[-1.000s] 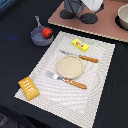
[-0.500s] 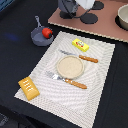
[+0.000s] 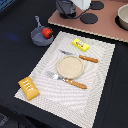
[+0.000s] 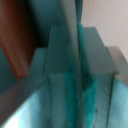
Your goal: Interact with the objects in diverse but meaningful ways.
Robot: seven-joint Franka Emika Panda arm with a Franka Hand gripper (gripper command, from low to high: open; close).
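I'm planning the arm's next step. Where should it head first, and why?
Probably down onto the burner, to set the grey pot there: the end effector hangs at the far edge, holding the pot by its rim. How far it is open cannot be told; the wrist view is blurred.

Soft even light; wrist view heavily blurred.

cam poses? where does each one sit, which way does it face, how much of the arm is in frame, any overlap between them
Exterior view: off the arm, high, looking down at a slant on the striped placemat with plate, tomato in the pan, packet, bread loaf; the gripper shows at the top edge.
Wrist view: on the wrist, pressed close to blurred teal and grey surfaces; what they are can't be told.
Shared: nothing recognisable in both.
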